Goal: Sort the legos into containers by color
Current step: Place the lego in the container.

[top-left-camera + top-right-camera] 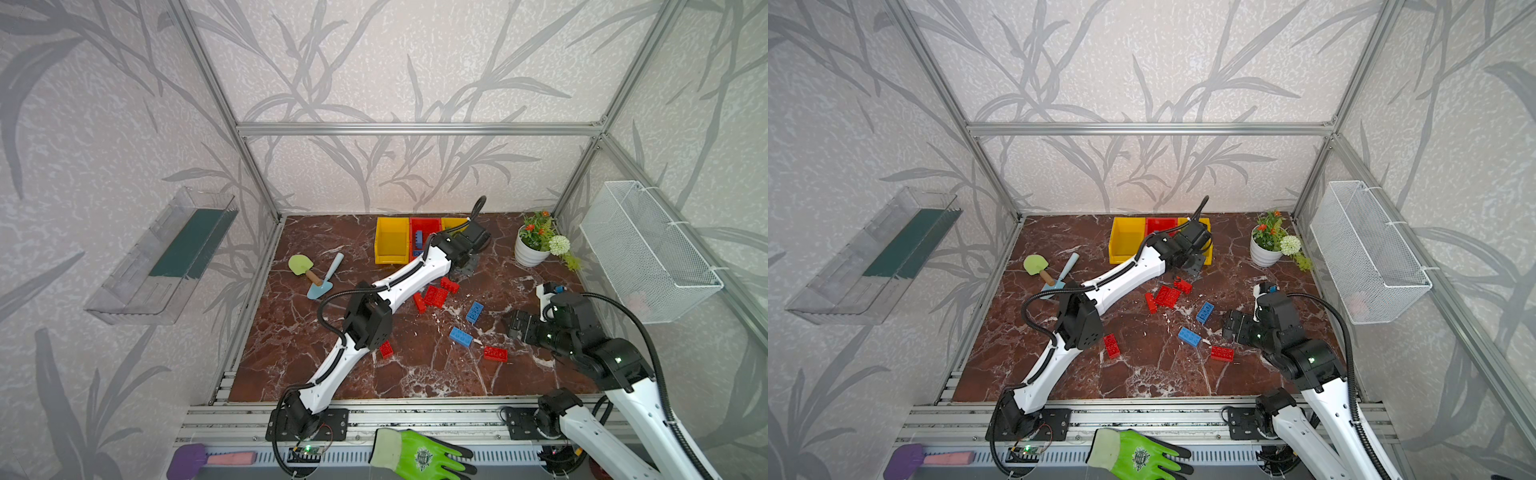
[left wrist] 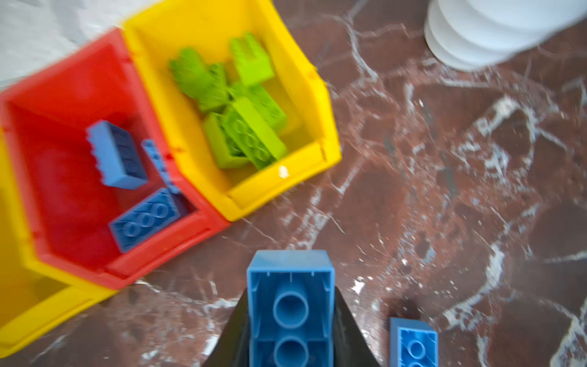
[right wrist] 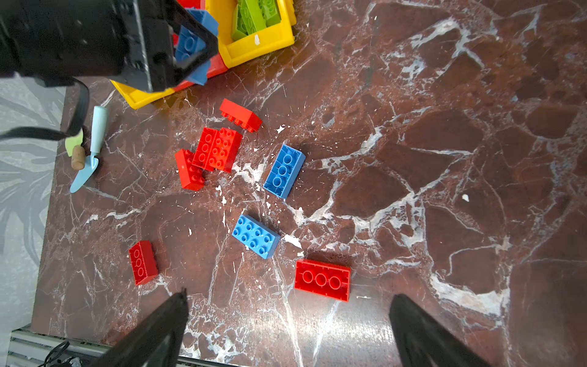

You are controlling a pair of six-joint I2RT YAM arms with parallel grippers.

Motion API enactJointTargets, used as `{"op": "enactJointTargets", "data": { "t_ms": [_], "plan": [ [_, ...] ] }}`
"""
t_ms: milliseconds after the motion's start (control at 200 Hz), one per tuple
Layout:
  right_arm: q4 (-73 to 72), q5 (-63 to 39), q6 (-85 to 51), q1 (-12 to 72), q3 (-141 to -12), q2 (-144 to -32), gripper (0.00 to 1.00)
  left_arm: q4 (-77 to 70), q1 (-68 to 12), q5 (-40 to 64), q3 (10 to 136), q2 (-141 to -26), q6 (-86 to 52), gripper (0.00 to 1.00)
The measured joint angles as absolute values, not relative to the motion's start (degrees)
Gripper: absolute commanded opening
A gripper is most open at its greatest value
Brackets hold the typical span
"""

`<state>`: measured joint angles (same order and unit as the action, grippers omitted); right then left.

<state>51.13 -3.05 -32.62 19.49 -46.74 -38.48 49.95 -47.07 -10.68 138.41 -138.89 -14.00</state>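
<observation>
shovel [image 1: 300, 266] and trowel [image 1: 328, 279] lie touching on the table [image 1: 415, 376], left; a pot [image 1: 528, 254] (white, with flowers) stands far right. tray [image 1: 162, 259] on the left wall, basket [image 1: 648, 249] on the right, glove [image 1: 419, 455] near.

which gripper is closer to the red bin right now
Left. The left gripper, shut on a blue brick, hangs close by the red bin, at its front wall. The right gripper is open and well back from it, over the loose bricks.
</observation>
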Motion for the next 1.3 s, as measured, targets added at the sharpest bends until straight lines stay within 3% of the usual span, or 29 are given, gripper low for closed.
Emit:
{"op": "enactJointTargets", "data": {
  "t_ms": [455, 1055, 1150, 1300],
  "plan": [
    [42.37, -5.63, -31.46, 19.49, -53.49, -55.31, 0.99, 50.35, -31.86, -9.02, 144.64, -140.44, -14.90, 0.14],
    [37.58, -7.16, -29.08, 19.49, -58.46, -67.33, 0.99, 47.40, -30.68, -2.48, 149.86, -146.96, -16.47, 0.17],
    [37.60, -7.16, -28.91, 19.49, -58.52, -67.33, 0.99, 46.61, -30.68, -2.04, 149.95, -147.70, -16.60, 0.27],
    [37.71, -7.11, -28.91, 19.49, -58.89, -67.02, 0.99, 46.24, -30.52, -1.41, 150.41, -149.69, -16.93, 0.59]
  ]
}}
